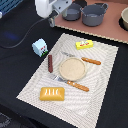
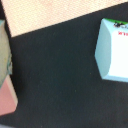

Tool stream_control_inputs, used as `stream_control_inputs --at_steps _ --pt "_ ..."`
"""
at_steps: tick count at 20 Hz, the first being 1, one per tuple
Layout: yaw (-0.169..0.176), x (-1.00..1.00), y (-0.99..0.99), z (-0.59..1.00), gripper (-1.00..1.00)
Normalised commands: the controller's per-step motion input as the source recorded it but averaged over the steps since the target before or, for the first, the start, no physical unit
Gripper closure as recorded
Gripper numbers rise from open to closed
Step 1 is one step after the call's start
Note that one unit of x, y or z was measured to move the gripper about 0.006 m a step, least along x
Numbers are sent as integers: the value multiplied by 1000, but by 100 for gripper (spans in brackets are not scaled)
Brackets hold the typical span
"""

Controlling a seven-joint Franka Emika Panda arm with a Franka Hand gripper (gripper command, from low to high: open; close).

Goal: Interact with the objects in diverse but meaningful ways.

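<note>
The arm hangs high at the back of the bench, its end effector above bare dark surface, well apart from everything on the woven placemat. It is open, and nothing appears to be carried. This looks like the approach step, with no object chosen for certain. The nearest candidate is the small white-and-blue carton, standing just off the mat's edge on the exterior view's left, and the wrist view shows it too. On the mat lie the round tan plate in the middle, the dark brown sausage beside it, the yellow red-labelled box and the orange ridged bread block. Next, I judge, the arm must lower over the carton and square up to its sides.
</note>
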Motion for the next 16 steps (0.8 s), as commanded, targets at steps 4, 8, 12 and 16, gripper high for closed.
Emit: stream_control_inputs --at_steps 4,8,12,16 --pt "-82 389 -706 -169 -100" --pt "-95 75 -259 -279 -100" --pt "-123 41 -259 -371 -100" --pt "-126 81 -212 -396 -100"
